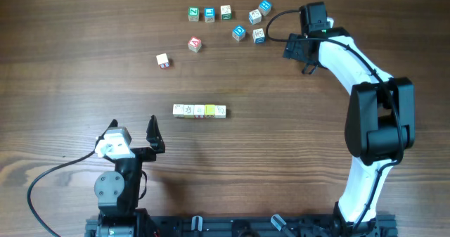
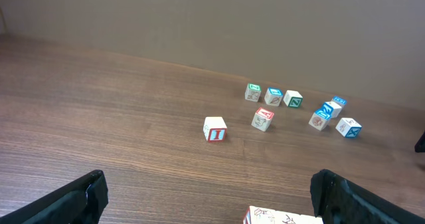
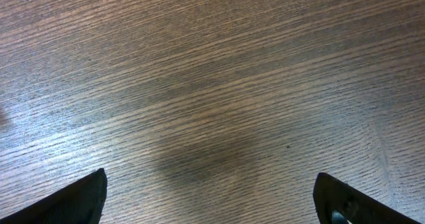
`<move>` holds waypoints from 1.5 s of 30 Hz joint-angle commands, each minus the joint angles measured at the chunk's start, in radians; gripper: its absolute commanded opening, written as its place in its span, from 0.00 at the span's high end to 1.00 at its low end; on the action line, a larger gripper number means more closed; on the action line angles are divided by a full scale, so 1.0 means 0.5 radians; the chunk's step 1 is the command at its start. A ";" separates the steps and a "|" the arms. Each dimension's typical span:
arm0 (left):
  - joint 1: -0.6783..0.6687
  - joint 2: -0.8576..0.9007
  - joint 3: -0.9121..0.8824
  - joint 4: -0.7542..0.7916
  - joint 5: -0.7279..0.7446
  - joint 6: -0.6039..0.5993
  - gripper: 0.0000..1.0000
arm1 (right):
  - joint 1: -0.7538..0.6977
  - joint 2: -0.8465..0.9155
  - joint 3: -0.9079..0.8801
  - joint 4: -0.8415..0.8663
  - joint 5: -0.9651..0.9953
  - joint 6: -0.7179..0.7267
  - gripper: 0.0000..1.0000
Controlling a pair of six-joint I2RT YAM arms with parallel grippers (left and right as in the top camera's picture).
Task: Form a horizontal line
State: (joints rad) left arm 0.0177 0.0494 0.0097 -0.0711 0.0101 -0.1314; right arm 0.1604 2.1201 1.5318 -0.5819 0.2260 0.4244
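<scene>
Row of cubes (image 1: 200, 110) mid-table, just far-right of left gripper (image 1: 132, 128), well near-left of right gripper (image 1: 297, 58), both grippers spread wide, empty.

Table (image 1: 70, 68) brown wood, grained, matt; horizontal line (image 1: 200, 110) painted wooden cubes.

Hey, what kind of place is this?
Likely a robotics lab bench: a left arm and a right arm at a wooden table, with a row of five alphabet cubes and loose cubes.
</scene>
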 commanded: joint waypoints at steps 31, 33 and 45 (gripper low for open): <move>0.004 -0.007 -0.008 -0.010 0.032 0.047 0.00 | 0.043 -1.613 -0.005 -0.013 0.027 -0.010 0.00; 0.004 -0.007 -0.008 -0.010 0.032 0.047 0.00 | 0.043 -1.557 -0.005 -0.102 0.027 -0.005 0.01; 0.004 -0.007 -0.008 -0.010 0.032 0.047 0.00 | 0.043 -1.737 -0.731 0.029 0.027 -0.006 0.00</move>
State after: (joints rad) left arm 0.0177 0.0494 0.0097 -0.0711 0.0101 -0.1314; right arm 0.1806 1.3144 1.2644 -0.6319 0.2260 0.4244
